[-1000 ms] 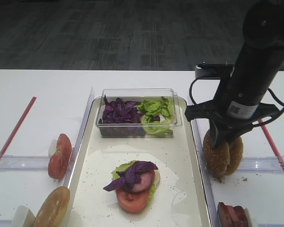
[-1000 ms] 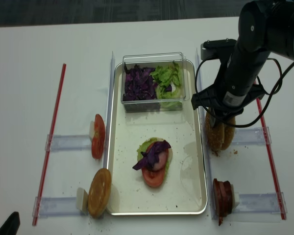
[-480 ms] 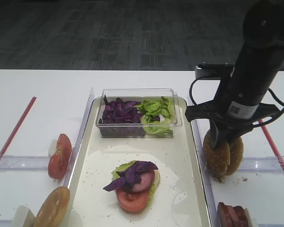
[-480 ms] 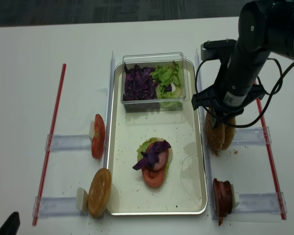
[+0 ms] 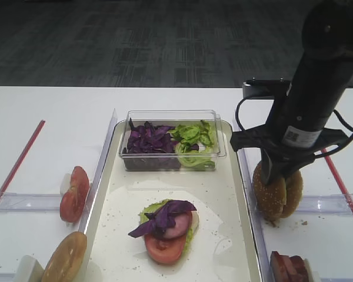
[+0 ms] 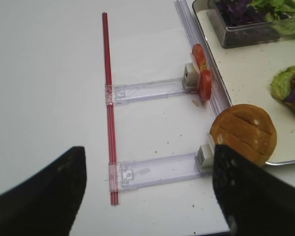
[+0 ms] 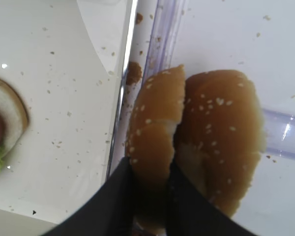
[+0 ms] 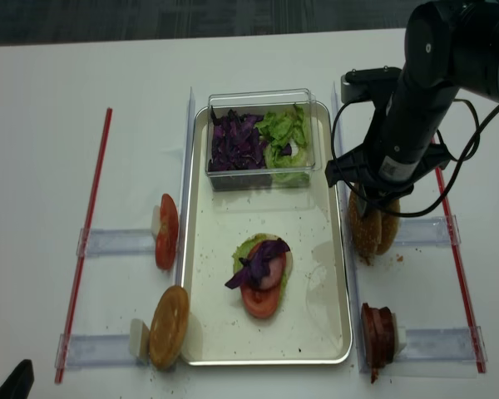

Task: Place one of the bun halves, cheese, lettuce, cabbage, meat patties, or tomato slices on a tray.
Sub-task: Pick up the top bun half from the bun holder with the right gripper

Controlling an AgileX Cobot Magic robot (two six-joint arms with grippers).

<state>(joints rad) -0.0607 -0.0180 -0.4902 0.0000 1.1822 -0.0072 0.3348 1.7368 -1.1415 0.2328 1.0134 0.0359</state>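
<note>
Two sesame bun halves stand on edge just right of the tray (image 5: 223,176). My right gripper (image 7: 152,172) is shut on the left bun half (image 7: 155,128), and the other half (image 7: 221,132) leans against it. Seen from outside, the right gripper (image 5: 280,170) comes straight down onto them. Lettuce (image 5: 194,138) and cabbage (image 5: 146,141) fill a clear box. Tomato slices (image 5: 73,194) stand left of the tray and meat patties (image 8: 377,332) to its right. Cheese is out of view. My left gripper (image 6: 150,162) hangs open over the bare table.
A stack of lettuce, tomato and cabbage (image 5: 166,226) lies mid-tray. A seedless tan bun (image 6: 243,132) leans at the tray's near-left corner. Clear plastic rails (image 6: 152,91) and red strips (image 6: 108,98) lie on the white table on both sides.
</note>
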